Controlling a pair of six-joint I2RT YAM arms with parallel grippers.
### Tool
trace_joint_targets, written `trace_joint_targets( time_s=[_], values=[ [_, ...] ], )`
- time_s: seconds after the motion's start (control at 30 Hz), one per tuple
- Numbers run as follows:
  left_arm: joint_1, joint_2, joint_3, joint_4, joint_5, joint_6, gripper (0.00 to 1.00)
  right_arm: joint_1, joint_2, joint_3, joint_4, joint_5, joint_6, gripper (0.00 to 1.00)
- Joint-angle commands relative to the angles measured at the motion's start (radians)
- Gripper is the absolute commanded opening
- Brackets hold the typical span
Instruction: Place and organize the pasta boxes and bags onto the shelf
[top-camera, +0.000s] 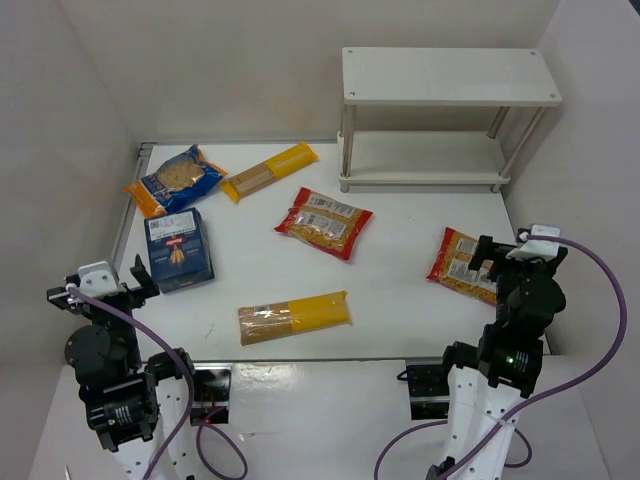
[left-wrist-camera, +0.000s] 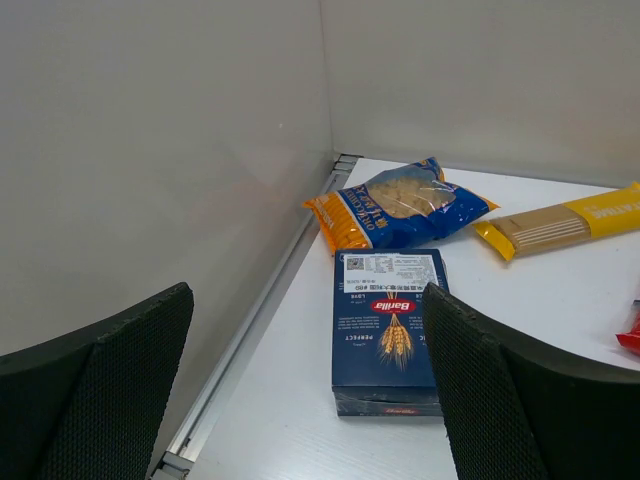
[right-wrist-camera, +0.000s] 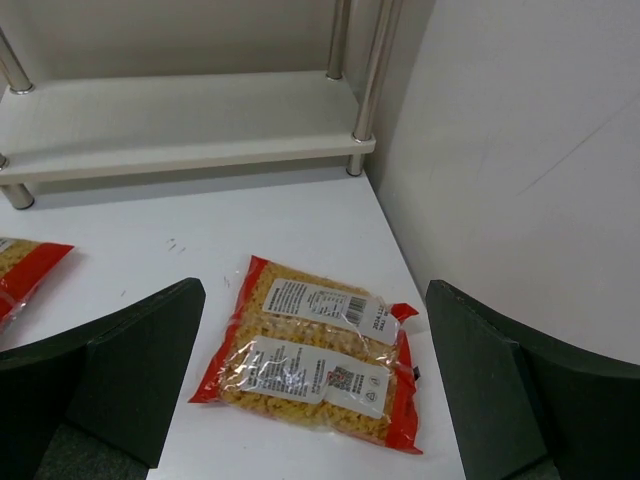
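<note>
The white two-tier shelf (top-camera: 450, 90) stands at the back right with nothing on it. A dark blue box (top-camera: 178, 250) lies flat at the left, with a blue-orange bag (top-camera: 175, 180) behind it. One yellow spaghetti pack (top-camera: 268, 172) lies at the back, another (top-camera: 294, 317) near the front. One red-edged bag (top-camera: 323, 222) lies mid-table, the other (top-camera: 460, 262) at the right. My left gripper (top-camera: 138, 280) is open and empty, just short of the blue box (left-wrist-camera: 388, 325). My right gripper (top-camera: 505, 258) is open and empty above the right red-edged bag (right-wrist-camera: 310, 355).
White walls close in the table on the left, back and right. A metal rail (left-wrist-camera: 250, 340) runs along the table's left edge. The shelf's lower tier (right-wrist-camera: 180, 125) and a thin leg (right-wrist-camera: 368, 90) lie beyond the right bag. The white tabletop (top-camera: 400, 300) is bare between the packs.
</note>
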Motion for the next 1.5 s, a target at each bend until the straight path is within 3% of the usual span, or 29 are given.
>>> trace_joint_targets(
  time_s=[0.0, 0.5, 0.6, 0.7, 0.87, 0.97, 1.1, 1.3, 1.47],
  values=[
    [0.009, -0.022, 0.003, 0.04, 0.008, -0.019, 1.0, -0.005, 0.01, 0.032, 0.023, -0.014, 0.017, 1.0],
    [0.009, 0.004, 0.003, 0.04, 0.069, -0.001, 1.0, -0.005, -0.057, 0.02, 0.014, -0.046, -0.011, 1.0],
    [0.009, 0.106, 0.024, 0.008, 0.116, 0.021, 1.0, -0.005, -0.003, 0.029, 0.005, -0.083, -0.029, 1.0],
    [0.019, 0.342, 0.076, -0.03, 0.125, 0.021, 1.0, -0.005, 0.097, 0.055, -0.006, -0.141, -0.043, 1.0],
    [0.019, 0.484, 0.124, -0.041, 0.154, 0.08, 1.0, 0.049, 0.355, 0.158, -0.062, -0.203, -0.057, 1.0],
    [0.019, 0.571, 0.171, -0.079, 0.215, 0.163, 1.0, 0.167, 0.555, 0.261, -0.114, -0.191, -0.08, 1.0],
    [0.01, 0.698, 0.214, -0.113, 0.281, 0.215, 1.0, 0.448, 0.713, 0.333, -0.138, -0.011, -0.091, 1.0],
    [0.001, 0.929, 0.265, -0.058, 0.238, 0.193, 1.0, 0.552, 0.857, 0.309, -0.084, -0.02, -0.112, 1.0],
    [-0.079, 1.094, 0.383, -0.084, 0.215, 0.131, 1.0, 0.639, 0.982, 0.339, -0.083, -0.04, -0.121, 1.0]
  ],
)
